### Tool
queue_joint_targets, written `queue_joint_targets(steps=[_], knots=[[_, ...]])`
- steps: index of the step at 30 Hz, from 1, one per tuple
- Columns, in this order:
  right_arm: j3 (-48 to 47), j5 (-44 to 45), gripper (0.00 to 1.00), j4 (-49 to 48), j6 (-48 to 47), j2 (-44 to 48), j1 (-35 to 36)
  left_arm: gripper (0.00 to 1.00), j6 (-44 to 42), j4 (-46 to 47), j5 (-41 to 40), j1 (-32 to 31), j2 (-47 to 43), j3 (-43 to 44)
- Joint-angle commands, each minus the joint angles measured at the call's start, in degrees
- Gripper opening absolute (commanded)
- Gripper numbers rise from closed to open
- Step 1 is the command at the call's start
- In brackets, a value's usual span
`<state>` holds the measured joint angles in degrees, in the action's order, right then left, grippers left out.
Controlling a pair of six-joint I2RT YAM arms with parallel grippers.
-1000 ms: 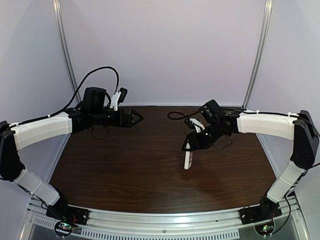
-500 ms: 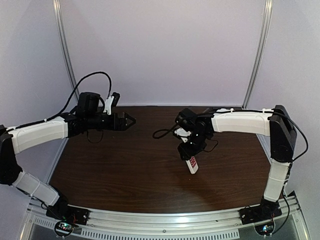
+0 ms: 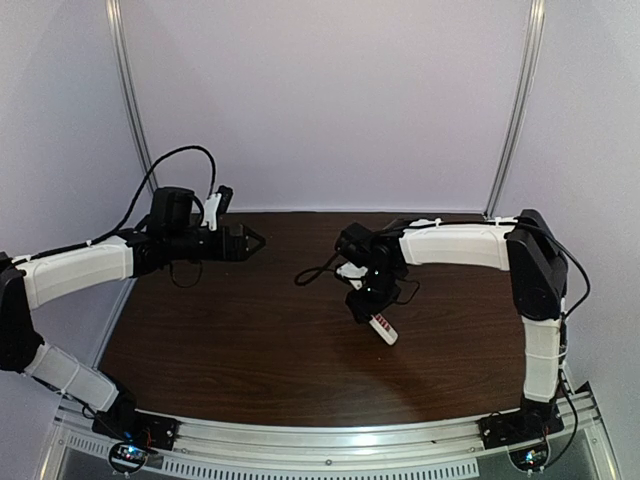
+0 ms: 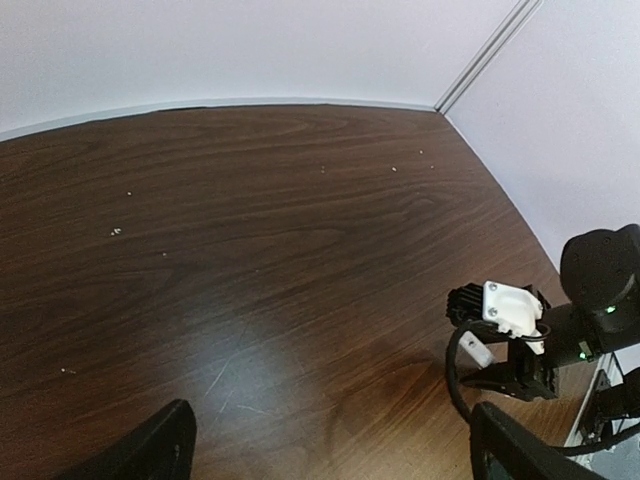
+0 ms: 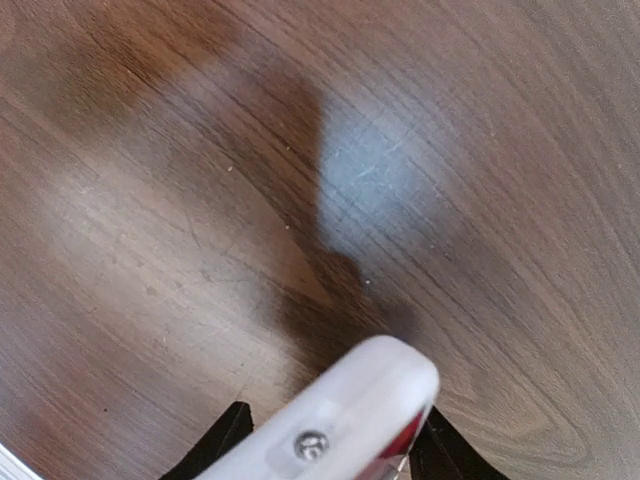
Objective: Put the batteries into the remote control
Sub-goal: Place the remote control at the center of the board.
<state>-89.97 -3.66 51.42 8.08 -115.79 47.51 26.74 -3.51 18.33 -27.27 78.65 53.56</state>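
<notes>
Right pincer clamping remote control, left pincer spread wide

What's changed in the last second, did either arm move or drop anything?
The right arm folded, elbow up, carrying the right claw a little left; the remote control it holds swung its free end from almost straight down to lower right. The left claw drew back leftward. Unchanged: that grip, and the left claw open and empty.
</notes>
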Motion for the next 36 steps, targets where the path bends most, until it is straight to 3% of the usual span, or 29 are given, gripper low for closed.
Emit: queue_joint_targets(steps=[1,9,14,31,33,36], knots=[[-1.6,-1.5,0.25,0.4,-0.7,-3.5,0.8,0.97,-0.1,2.7,0.9,0.9,-1.2,-1.0],[-2.9,-2.0,0.28,1.0,-0.9,-6.0,1.2,0.97,-0.6,2.8,0.7,1.2,-1.5,-1.7],[-3.3,-2.8,0.37,1.2,-0.5,-6.3,1.5,0.97,-0.7,3.1,0.9,1.7,-1.6,-2.0],[-3.4,-3.3,0.84,-0.5,0.5,-2.7,1.2,0.98,-0.5,3.1,2.7,1.8,-1.0,-1.7],[-3.1,-3.8,0.98,-1.4,0.8,-1.3,0.9,0.98,-0.3,3.1,3.0,1.8,-1.0,-1.7],[-2.0,-5.8,1.00,-4.5,1.5,2.6,-0.2,0.97,0.5,3.1,3.5,1.8,-1.2,-1.3]])
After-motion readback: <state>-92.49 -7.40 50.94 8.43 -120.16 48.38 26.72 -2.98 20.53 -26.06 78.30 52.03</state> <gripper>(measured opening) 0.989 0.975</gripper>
